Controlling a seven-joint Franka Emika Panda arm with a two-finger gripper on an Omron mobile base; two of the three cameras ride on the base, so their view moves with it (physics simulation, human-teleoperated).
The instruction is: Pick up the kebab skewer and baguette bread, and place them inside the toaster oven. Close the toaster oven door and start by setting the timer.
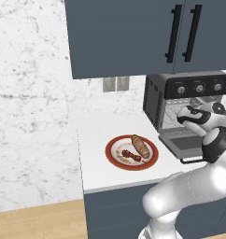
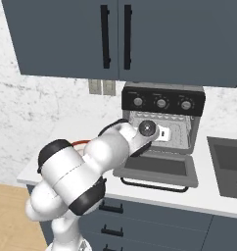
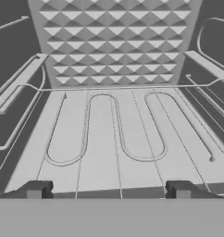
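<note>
- Left base view: kebab skewer (image 1: 131, 154) and baguette bread (image 1: 140, 145) sit on red plate (image 1: 116, 160), left on worktop (image 1: 96, 135).
- Skewer: light, thin, likely rolls; pinch mid-stick. Baguette: stiff crust, grip across middle.
- Tool (image 3: 109, 190) open, empty, facing into toaster oven (image 1: 159, 95), door (image 1: 185, 145) down.

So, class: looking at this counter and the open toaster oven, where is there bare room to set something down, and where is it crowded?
Free: the counter between the wall and the red plate, and the wire rack inside the toaster oven. Crowded: the plate, holding the baguette bread and kebab skewer, and the oven mouth, where the open gripper sits over the toaster oven door.
</note>
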